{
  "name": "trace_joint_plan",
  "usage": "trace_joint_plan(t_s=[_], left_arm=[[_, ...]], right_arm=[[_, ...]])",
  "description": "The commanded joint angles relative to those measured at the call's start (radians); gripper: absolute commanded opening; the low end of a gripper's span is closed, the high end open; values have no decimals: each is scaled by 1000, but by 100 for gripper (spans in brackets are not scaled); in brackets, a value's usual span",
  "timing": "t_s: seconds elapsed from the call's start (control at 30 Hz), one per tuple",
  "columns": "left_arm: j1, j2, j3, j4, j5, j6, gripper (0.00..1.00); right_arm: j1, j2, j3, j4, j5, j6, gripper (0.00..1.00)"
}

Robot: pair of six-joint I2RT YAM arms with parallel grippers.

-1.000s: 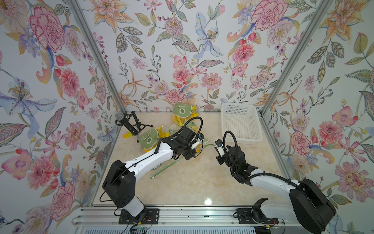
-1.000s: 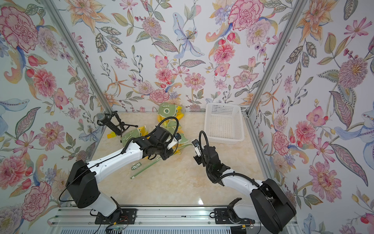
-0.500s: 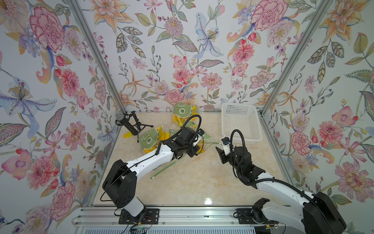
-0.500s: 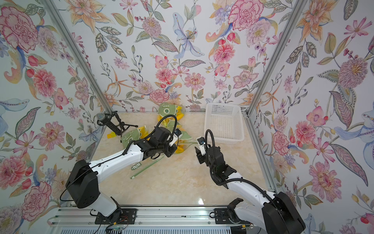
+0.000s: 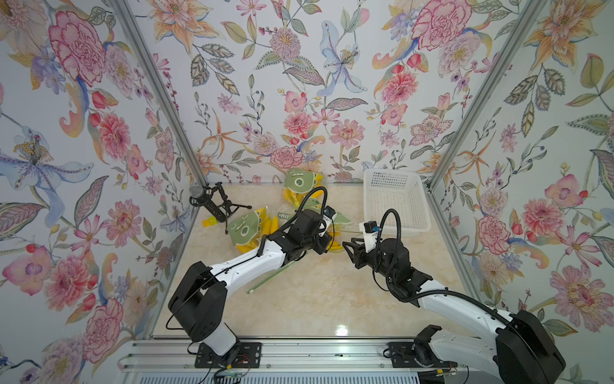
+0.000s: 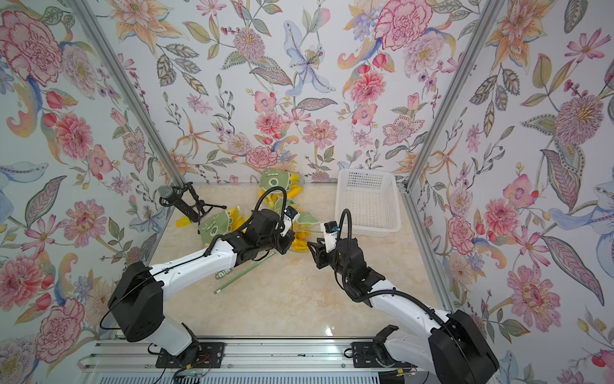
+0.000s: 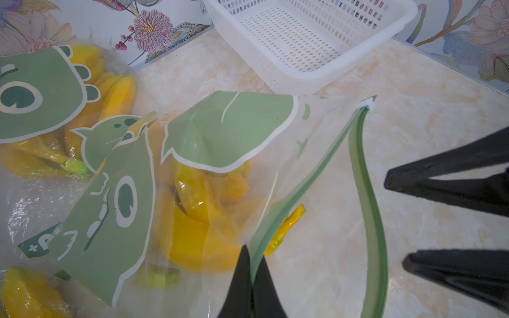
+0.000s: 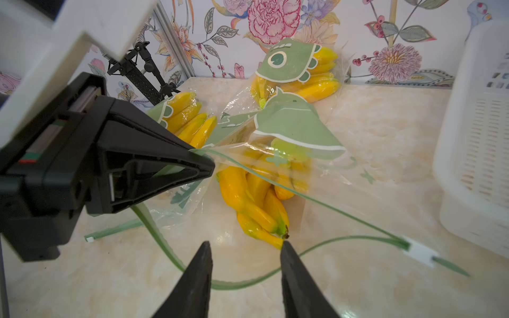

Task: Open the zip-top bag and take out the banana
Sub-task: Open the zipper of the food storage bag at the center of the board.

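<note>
Zip-top bag [image 7: 228, 132], green dinosaur print

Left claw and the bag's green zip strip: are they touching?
Touching. The left wrist view shows the left gripper shut, pinching the green zip strip between its tips.

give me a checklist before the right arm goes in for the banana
1. zip-top bag mouth open, strips parted: ok
2. left jaws shut on upper zip strip, holding it up: ok
3. right jaws open, facing the mouth: ok
4. banana tip within reach at the mouth: ok
5. path free of lower zip strip: not ok, it loops across between the right jaws and may snag
</note>
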Motion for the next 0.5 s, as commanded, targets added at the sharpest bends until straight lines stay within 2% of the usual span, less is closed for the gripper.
trace_joint_plan(t_s=[0.0,0.13,0.47], left_arm=[[-30,20,1,41,20,-28,0],[-36,20,-2,46,20,-37,0],[-36,-5,-12,77,-5,-53,0]], right_arm=[[7,45,53,73,-35,64,40],[37,113,82,81,-4,60,41],[-13,249,62,55,92,75,49]])
